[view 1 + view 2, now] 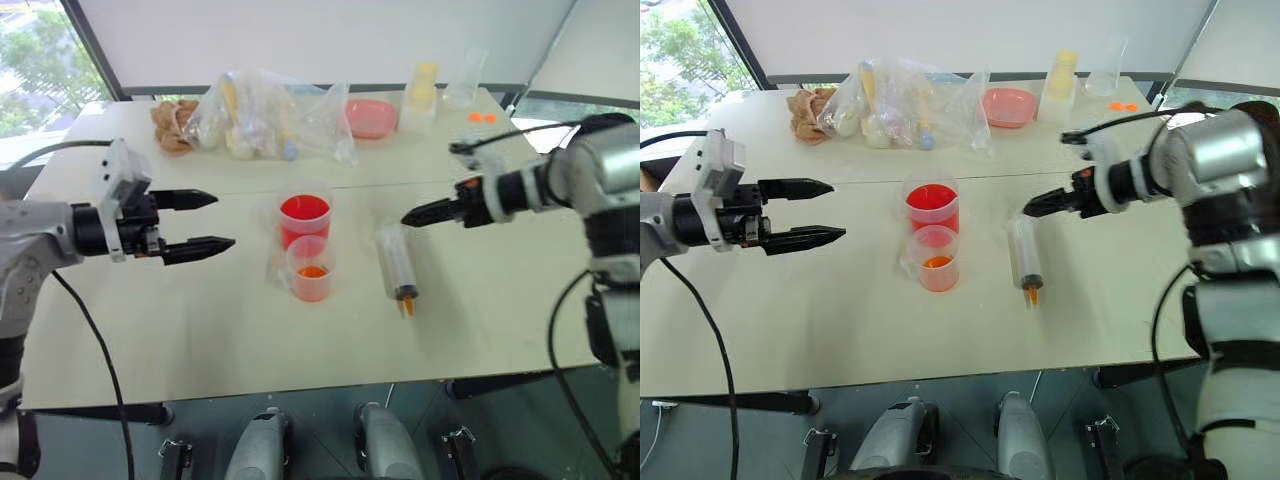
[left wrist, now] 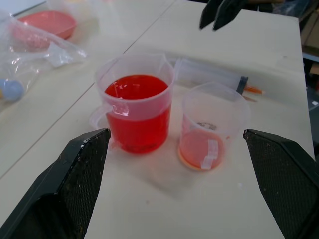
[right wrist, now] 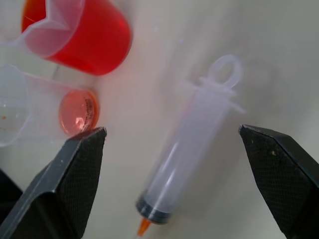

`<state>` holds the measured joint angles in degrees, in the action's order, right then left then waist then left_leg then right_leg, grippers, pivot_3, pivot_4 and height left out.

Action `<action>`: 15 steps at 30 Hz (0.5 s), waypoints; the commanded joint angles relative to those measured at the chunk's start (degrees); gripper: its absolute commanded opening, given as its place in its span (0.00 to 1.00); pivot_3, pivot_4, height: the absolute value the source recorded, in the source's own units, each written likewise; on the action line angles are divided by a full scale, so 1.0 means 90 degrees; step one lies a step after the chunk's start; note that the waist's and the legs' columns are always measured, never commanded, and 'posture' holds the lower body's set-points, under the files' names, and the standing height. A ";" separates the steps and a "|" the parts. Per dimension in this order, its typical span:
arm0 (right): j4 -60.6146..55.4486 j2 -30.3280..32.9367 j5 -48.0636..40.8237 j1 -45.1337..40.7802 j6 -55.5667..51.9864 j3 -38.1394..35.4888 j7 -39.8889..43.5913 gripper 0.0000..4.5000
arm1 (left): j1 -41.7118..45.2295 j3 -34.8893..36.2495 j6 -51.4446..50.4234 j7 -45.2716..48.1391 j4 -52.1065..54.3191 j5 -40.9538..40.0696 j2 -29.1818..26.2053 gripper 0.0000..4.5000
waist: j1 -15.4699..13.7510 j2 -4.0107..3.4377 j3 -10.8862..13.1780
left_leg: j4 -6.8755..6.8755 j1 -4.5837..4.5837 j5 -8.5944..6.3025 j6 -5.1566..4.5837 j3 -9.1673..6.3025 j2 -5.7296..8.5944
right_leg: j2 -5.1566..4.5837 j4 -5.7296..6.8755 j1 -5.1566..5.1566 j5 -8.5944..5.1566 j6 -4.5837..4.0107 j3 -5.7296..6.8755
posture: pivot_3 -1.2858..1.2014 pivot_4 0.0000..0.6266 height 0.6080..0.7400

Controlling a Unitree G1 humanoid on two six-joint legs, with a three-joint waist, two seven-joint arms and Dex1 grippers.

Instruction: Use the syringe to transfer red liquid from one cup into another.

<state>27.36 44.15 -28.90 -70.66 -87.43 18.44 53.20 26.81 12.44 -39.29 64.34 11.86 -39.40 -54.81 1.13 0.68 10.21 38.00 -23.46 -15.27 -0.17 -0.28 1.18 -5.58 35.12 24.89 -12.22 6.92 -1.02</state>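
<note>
While the syringe [image 1: 397, 262] lies flat on the surface [image 1: 200, 330], both pincers hover released.
Its orange tip points toward the surface's near edge, just right of 2 clear cups: the taller cup [image 1: 304, 220] holds much red liquid [image 1: 304, 209], the smaller cup [image 1: 311, 268] in front a little. Right pincer [image 1: 412, 216] hangs above the plunger end; left pincer [image 1: 210, 222] faces the cups, apart.

A pale table [image 1: 200, 330] carried the larger cup [image 1: 304, 218] of red liquid [image 1: 304, 209] at centre, the smaller cup [image 1: 311, 268] touching it at six o'clock, the syringe [image 1: 397, 263] lying at three o'clock, and plastic bags [image 1: 265, 115] and a pink dish [image 1: 370, 117] at twelve.
</note>
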 commanded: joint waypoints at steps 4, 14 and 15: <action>0.1558 -0.0841 0.0675 -0.0689 0.0108 0.0776 -0.0106 0.99 | -0.0182 0.0358 0.0081 -0.0431 0.0659 -0.0184 0.0230 1.00 | -0.0016 0.0000 0.0000 | -0.0001 -0.0004 0.0000 0.0000 -0.0002 0.0004 | 0.0000 0.0002 -0.0001 0.0003 0.0006 0.0001 | 0.52 0.24 1.00; 0.3424 -0.2139 0.1754 -0.0473 0.1237 0.0612 -0.0835 0.80 | -0.0543 0.0544 0.0192 -0.0988 0.0944 -0.0173 0.0495 1.00 | 0.0026 0.0029 -0.0020 | -0.0001 0.0015 0.0001 0.0003 -0.0003 0.0014 | 0.0006 0.0009 -0.0019 0.0005 0.0008 0.0008 | 0.52 0.24 1.00; 0.3564 -0.2206 0.1824 -0.0464 0.1338 0.0509 -0.0935 0.71 | -0.0560 0.0558 0.0193 -0.1032 0.0957 -0.0183 0.0509 1.00 | 0.0046 0.0037 -0.0024 | 0.0000 0.0023 0.0001 0.0003 -0.0003 0.0013 | 0.0009 0.0008 -0.0027 0.0005 0.0007 0.0008 | 0.52 0.24 1.00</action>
<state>56.66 25.35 -14.17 -76.05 -77.54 23.91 46.88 21.78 15.07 -38.79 55.74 18.76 -40.55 -50.30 1.55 1.01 10.00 37.99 -23.16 -15.25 -0.12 -0.33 1.29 -5.50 35.19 24.54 -12.18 6.98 -0.95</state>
